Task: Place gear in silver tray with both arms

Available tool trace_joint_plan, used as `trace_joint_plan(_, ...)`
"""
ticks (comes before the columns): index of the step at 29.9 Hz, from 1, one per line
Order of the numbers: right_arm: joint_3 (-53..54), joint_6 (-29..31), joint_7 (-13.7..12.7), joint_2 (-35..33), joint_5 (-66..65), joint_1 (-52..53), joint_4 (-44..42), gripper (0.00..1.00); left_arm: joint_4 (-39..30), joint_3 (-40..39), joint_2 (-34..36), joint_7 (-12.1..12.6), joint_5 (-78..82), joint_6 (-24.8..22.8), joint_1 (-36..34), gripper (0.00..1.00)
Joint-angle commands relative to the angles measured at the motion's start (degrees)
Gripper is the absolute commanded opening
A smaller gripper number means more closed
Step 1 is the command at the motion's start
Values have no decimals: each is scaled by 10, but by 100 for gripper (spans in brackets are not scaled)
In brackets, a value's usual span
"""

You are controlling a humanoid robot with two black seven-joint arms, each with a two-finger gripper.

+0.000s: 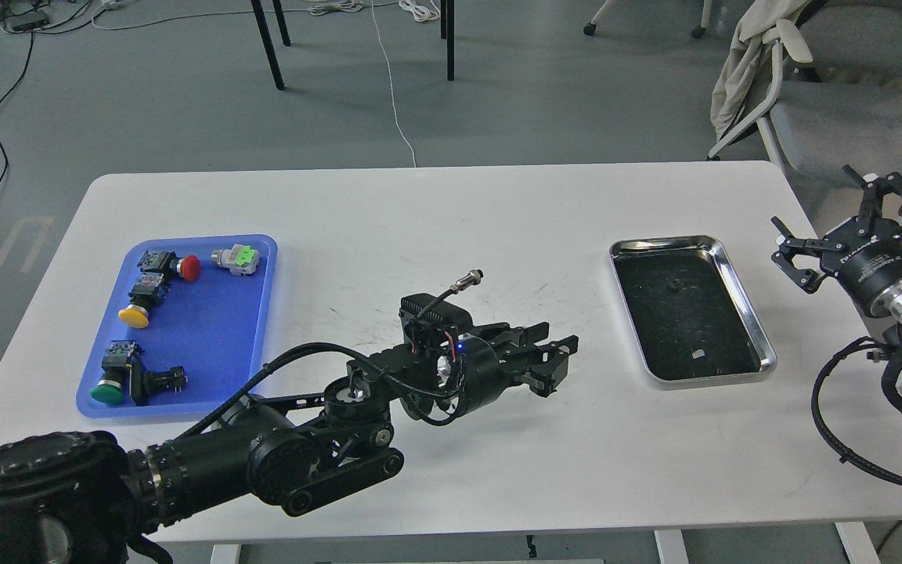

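On the white bench (435, 227): silver tray (742, 291), right side, a small gear (677, 287) inside. Left end effector (557, 364) mid-bench, grip state unclear; right end effector (835, 227) released, its white lettering unreadable.

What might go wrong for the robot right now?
A tiny dark gear seems to lie already in the silver tray, so another drop may bump it. The left gripper hovers well short of the tray; whether it holds anything is unclear. The right gripper, jaws open, hangs past the table edge.
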Motion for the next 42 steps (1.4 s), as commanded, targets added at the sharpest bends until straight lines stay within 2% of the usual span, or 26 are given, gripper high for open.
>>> trace_joint_plan(1,-1,0,-1,-7,-5,5,18,98,0,-28,0,0,-39,35,-3,93)
trace_joint_plan(5,-3,0,-3,-13,-15,12,41,98,2,-124,0,1,-68,37,-7,97)
trace_joint_plan(9,-4,0,-6,-52,-66,46,105,98,1,-215,0,1,-136,39,-19,97)
trace_joint_plan(12,-22,0,-10,-90,-111,83,143,98,-1,-251,0,0,-217,39,-44,97)
trace_joint_plan(15,-132,0,-10,-122,-130,165,150,98,-3,-281,17,-3,-307,41,-61,97)
trace_joint_plan(19,-321,0,-11,-154,-132,307,184,98,-10,-364,58,-1,-452,40,-62,97)
trace_joint_plan(23,-470,0,-15,-158,-140,451,198,98,-10,-378,121,-5,-563,38,-60,97)
trace_joint_plan(28,-650,-11,-17,-97,-144,611,200,98,-3,-423,160,-10,-667,41,-49,98)
trace_joint_plan(32,-745,-15,-17,-7,-147,684,199,98,23,-442,188,-10,-735,26,-29,98)
trace_joint_plan(39,-848,-27,-17,153,-246,739,200,98,108,-444,207,-11,-831,-74,0,98)
trace_joint_plan(42,-887,-36,-23,205,-289,752,203,98,108,-444,214,-25,-835,-86,20,98)
